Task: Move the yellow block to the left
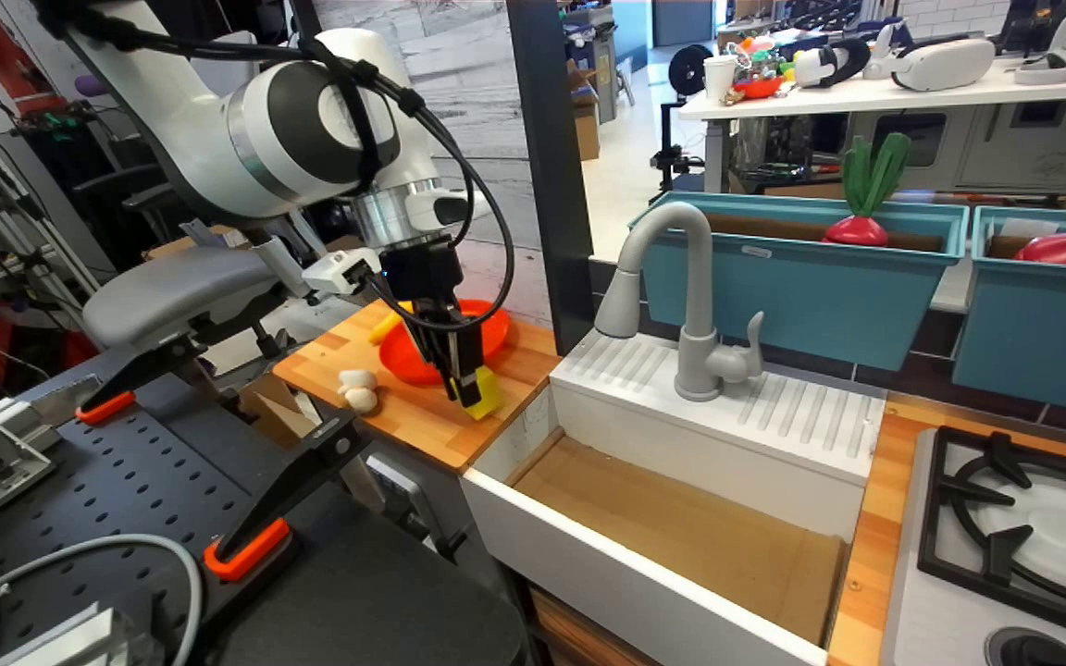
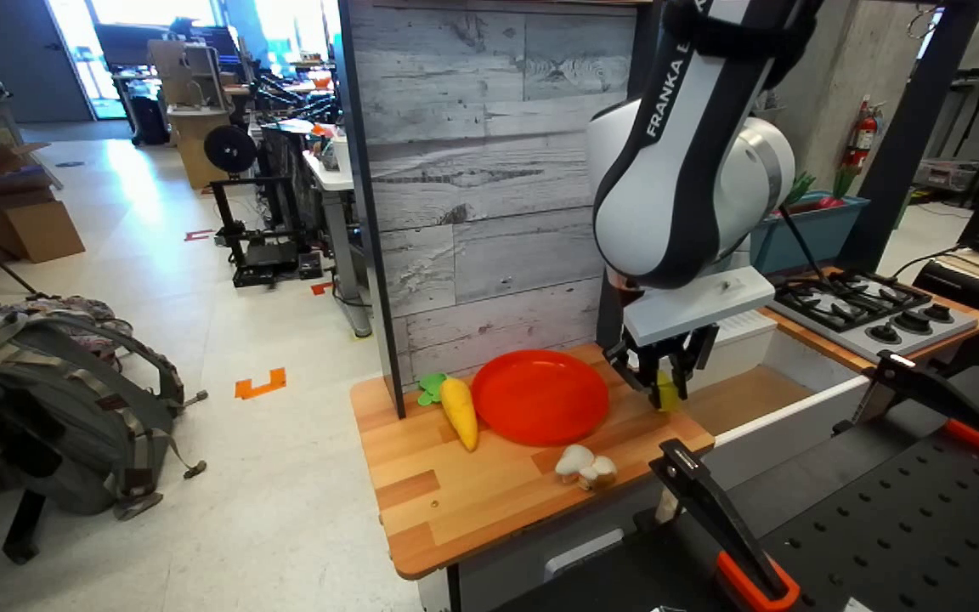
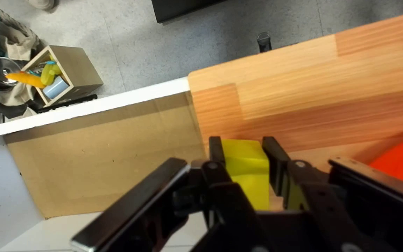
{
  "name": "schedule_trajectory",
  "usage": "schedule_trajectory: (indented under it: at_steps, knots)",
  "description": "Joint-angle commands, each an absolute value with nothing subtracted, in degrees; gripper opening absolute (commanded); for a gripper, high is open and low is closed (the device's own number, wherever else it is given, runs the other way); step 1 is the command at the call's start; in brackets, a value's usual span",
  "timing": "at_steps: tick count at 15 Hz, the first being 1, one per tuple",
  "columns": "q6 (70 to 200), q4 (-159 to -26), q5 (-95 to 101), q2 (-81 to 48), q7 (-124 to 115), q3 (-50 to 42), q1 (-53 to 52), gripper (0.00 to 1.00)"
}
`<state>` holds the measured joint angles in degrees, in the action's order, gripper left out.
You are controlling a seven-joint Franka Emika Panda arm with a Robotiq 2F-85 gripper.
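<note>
The yellow block (image 1: 489, 396) is at the sink-side end of the wooden counter (image 2: 489, 493). It also shows in an exterior view (image 2: 668, 393) and in the wrist view (image 3: 248, 168). My gripper (image 3: 242, 143) points down with one finger on each side of the block and appears shut on it; a thin gap shows beside the right finger lower down. The gripper also shows in an exterior view (image 1: 464, 388). The block looks tilted, and I cannot tell whether it touches the counter. The fingers hide part of its sides.
A red-orange dish (image 2: 540, 399) lies beside the gripper on the counter. A toy carrot (image 2: 460, 412) lies past the dish, and pale mushroom lumps (image 2: 585, 466) sit near the front edge. The sink (image 1: 533, 527) with its grey faucet (image 1: 700, 305) adjoins the counter. A plank wall (image 2: 489, 221) stands behind.
</note>
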<state>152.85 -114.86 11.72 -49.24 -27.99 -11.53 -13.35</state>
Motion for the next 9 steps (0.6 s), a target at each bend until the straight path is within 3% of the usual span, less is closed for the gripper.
schedule_trajectory:
  at_steps: [1, 9]
  knots:
    - [150.4, -119.2, 10.4, -42.6, -25.7, -11.7, -15.0, 0.08]
    - [142.7, -118.7, 11.6, -35.6, -27.0, -8.8, -18.5, 0.08]
